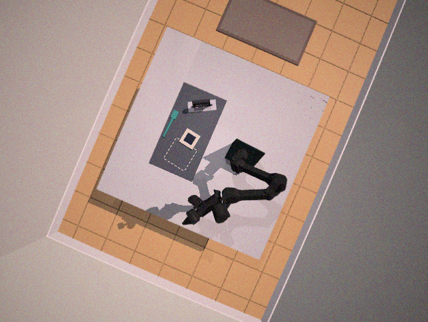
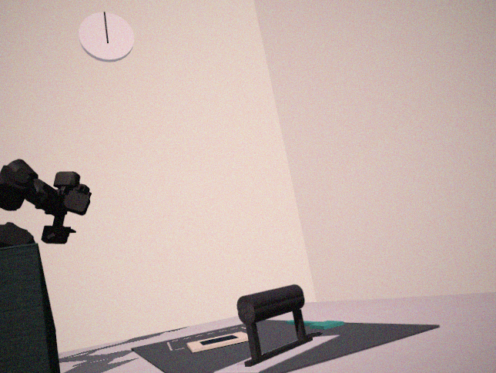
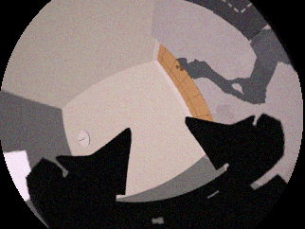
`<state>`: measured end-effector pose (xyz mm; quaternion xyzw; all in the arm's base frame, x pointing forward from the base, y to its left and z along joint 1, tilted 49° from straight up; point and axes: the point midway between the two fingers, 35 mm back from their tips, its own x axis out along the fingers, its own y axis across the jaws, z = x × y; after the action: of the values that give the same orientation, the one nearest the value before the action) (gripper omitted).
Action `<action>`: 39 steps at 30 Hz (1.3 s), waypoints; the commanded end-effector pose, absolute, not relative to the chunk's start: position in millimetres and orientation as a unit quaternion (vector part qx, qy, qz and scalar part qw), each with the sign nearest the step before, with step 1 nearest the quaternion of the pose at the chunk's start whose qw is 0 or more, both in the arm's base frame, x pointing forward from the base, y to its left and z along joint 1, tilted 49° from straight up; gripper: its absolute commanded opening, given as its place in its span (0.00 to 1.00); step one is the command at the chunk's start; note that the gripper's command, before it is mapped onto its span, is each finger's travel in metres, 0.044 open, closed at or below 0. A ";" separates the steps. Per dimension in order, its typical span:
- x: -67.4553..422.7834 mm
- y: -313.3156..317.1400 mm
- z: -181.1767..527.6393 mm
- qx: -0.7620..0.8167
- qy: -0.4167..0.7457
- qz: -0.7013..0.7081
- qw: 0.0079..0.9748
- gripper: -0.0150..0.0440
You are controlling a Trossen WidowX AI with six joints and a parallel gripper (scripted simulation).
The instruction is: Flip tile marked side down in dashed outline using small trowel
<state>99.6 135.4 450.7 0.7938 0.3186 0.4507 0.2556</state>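
Note:
The tile (image 1: 189,138) (image 2: 218,341) lies flat on the dark mat (image 1: 207,126) (image 2: 384,329), cream-edged with its dark square mark facing up. Its lower corner overlaps the upper edge of the dashed outline (image 1: 184,170). A trowel (image 1: 201,102) (image 2: 273,303) with a pale flat plate and a raised black bar handle stands at the mat's far end in the top view. A thin teal tool (image 1: 174,114) (image 2: 333,324) with a square end lies along the mat's left edge. My gripper (image 3: 158,125) is open and empty, raised well away from the mat and pointing towards a wall.
The pale table (image 1: 276,114) surrounds the mat. The arm's base (image 1: 254,154) stands beside the mat's lower right side in the top view, and the arm bends round above the table's lower part. A brown rug (image 1: 266,30) lies on the tiled floor beyond the table.

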 end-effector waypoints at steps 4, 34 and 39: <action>99.6 135.4 450.6 0.794 0.319 0.451 0.256 0.75; 99.6 135.4 450.7 0.794 0.319 0.451 0.256 0.25; 99.6 135.4 450.7 0.794 0.319 0.451 0.256 0.25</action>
<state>99.6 135.4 450.7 0.7938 0.3185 0.4507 0.2556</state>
